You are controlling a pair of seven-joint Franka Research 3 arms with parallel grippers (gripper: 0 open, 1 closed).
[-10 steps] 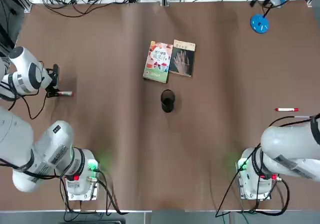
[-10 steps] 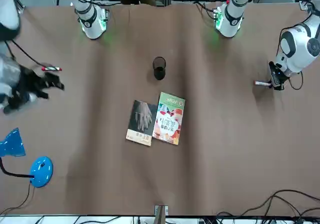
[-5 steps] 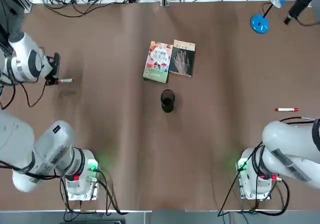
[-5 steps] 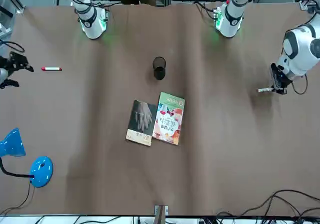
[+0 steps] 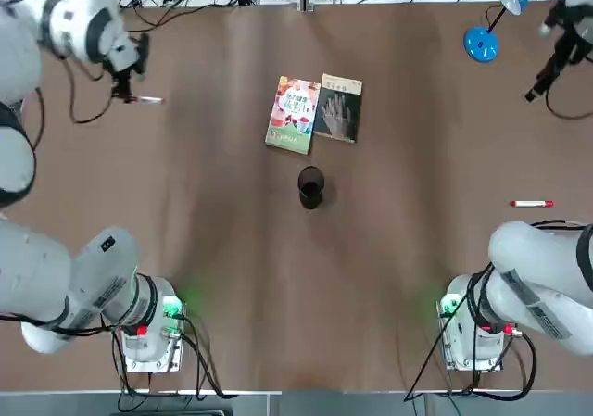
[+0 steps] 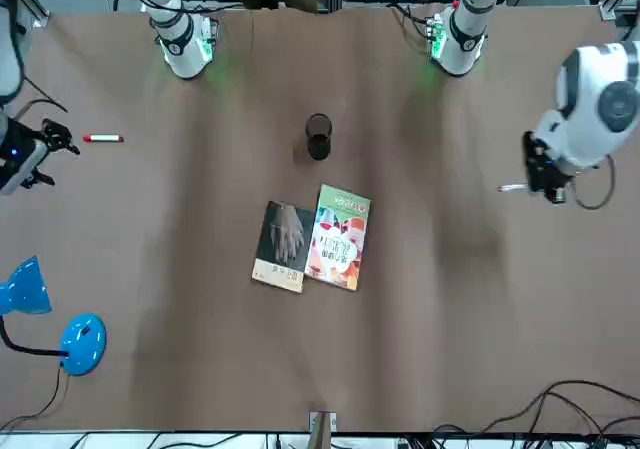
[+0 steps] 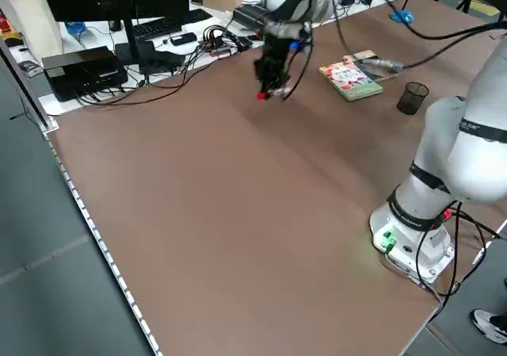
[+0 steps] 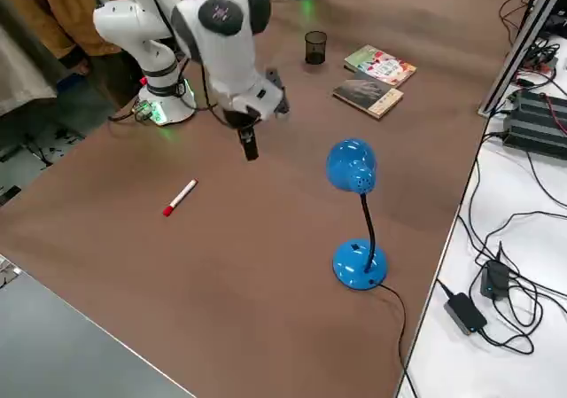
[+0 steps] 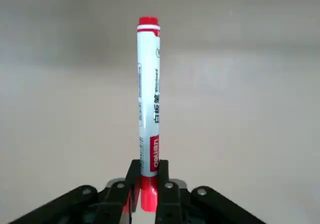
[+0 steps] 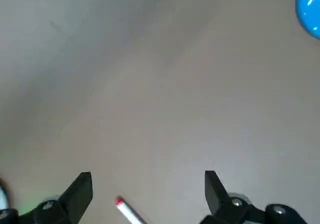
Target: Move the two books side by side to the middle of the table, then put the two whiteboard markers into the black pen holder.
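Left wrist view: marker point(image 9: 149, 109) pinched btwn left fingers point(image 9: 131, 181); right fingers point(image 10: 80, 189) spread, empty.

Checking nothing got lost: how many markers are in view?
2. One marker is clamped in the left gripper, raised near the table's far left. The other marker lies on the right side.

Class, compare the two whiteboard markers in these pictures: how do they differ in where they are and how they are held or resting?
One marker is clamped in the left gripper, lifted off the table; the other marker lies flat on the table, untouched. The held one is on the robot's left; the lying one is on its right, below the open right gripper. Both are white with red caps.
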